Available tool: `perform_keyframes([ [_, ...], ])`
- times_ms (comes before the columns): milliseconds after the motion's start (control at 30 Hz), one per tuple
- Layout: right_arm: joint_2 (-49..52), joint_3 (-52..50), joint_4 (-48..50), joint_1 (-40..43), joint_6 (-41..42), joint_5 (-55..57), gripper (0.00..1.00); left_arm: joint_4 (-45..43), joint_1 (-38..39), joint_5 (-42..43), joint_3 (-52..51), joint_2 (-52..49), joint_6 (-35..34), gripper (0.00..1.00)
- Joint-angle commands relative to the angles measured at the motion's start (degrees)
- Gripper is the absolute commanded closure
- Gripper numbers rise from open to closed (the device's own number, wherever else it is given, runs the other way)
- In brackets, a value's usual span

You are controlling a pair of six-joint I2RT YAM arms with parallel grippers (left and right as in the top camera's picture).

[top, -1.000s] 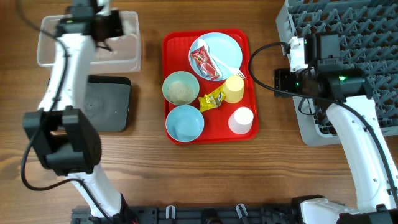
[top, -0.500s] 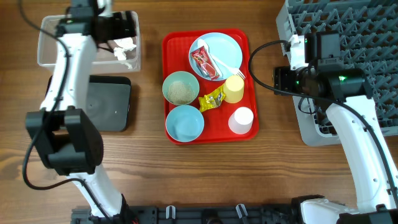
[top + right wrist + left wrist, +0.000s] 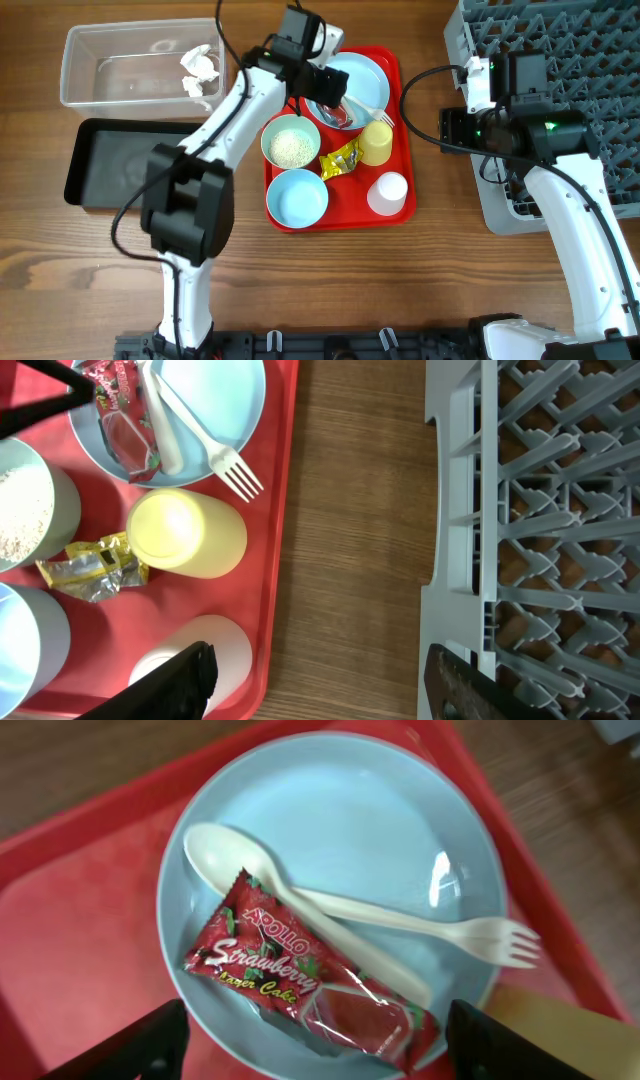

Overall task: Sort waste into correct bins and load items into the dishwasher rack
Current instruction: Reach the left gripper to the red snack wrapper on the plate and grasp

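Observation:
My left gripper (image 3: 325, 90) (image 3: 320, 1055) hovers open over the pale blue plate (image 3: 380, 810). Its fingers straddle the red wrapper (image 3: 300, 975) without touching it. The wrapper lies on the plate beside a white spoon (image 3: 230, 855) and fork (image 3: 450, 930). The crumpled tissue (image 3: 200, 68) rests in the clear tub (image 3: 100, 90). A yellow wrapper (image 3: 340, 158) lies between the rice-filled bowl (image 3: 291, 145) and the yellow cup (image 3: 377, 142). My right gripper (image 3: 455, 127) (image 3: 320, 685) stands open and empty over the bare wood between the red tray and the dishwasher rack (image 3: 560, 40).
The red serving tray (image 3: 275, 70) also holds an empty blue bowl (image 3: 297, 197) and a white cup (image 3: 388, 192). The black tray (image 3: 110, 160) sits below the clear tub at the left. The rack's edge (image 3: 450, 510) stands close to my right fingers.
My left gripper opened and let the tissue go in the clear tub, then swung right to the plate on the red tray. The right arm has stayed still.

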State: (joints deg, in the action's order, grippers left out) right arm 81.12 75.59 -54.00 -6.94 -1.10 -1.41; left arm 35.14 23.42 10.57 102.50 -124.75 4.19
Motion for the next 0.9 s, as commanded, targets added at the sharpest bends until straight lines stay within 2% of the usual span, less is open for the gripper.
perform_keyframes([
  [0, 0.0, 0.9, 0.0, 0.2, 1.2, -0.1, 0.31, -1.0, 0.0, -0.7, 0.7, -3.1, -1.6, 0.19],
  [400, 0.0, 0.9, 0.1, 0.2, 1.2, -0.1, 0.31, -3.5, 1.2, -0.6, 0.7, -9.6, -1.6, 0.2],
  [500, 0.0, 0.9, 0.1, 0.2, 1.2, -0.1, 0.31, -3.5, 1.4, -0.6, 0.7, -9.9, -1.7, 0.31],
  [533, 0.0, 0.9, 0.1, 0.2, 1.2, -0.1, 0.31, -3.6, 1.5, -0.6, 0.7, -9.9, -1.7, 0.4],
  [600, 0.0, 0.9, 0.1, 0.2, 1.2, -0.1, 0.31, -3.7, 1.5, -0.6, 0.7, -9.9, -1.7, 0.53],
  [633, 0.0, 0.9, 0.1, 0.2, 1.2, -0.1, 0.3, -3.7, 1.5, -0.6, 0.7, -9.9, -1.7, 0.64],
  [767, 0.0, 0.9, -0.1, 0.2, 1.2, -0.1, 0.31, -3.7, 1.5, -0.6, 0.7, -9.9, -1.7, 0.96],
  [867, 0.0, 0.9, -0.2, 0.2, 1.2, -0.1, 0.31, -3.6, 1.5, -0.5, 0.7, -8.5, -1.7, 0.96],
])
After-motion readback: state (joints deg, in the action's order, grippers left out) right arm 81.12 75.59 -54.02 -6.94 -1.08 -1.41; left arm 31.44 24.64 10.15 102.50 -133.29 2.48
